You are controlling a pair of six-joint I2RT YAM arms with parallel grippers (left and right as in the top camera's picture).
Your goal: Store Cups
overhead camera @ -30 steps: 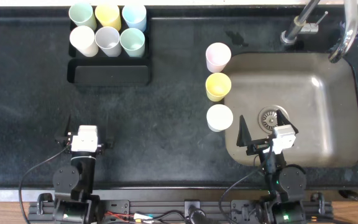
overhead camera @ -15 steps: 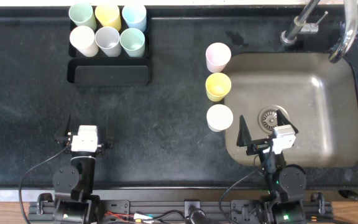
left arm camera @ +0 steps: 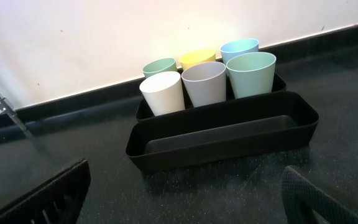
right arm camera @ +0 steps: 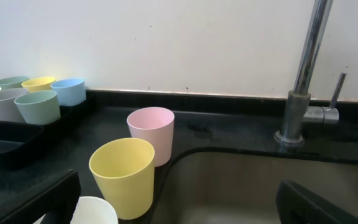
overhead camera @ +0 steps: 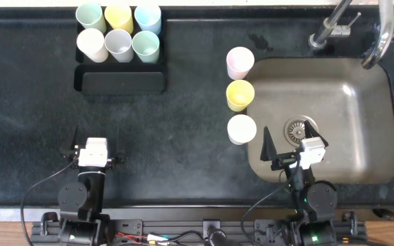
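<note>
Placement check: white cup, yellow cup, pink cup upright in column mid-frame, along sink left rim. Nearest: white cup, just up-left of R gripper, spread, empty. L gripper spread too, lower left, well apart. Tray upper left, front slot vacant.

The top view looks straight down on the whole counter. Both wrist views sit low near its near edge and face the far wall. They share the cup tray.

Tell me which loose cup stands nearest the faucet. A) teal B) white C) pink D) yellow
C: the pink cup ends the row beside the sink on the side of the faucet, with the yellow cup and white cup farther off.
</note>
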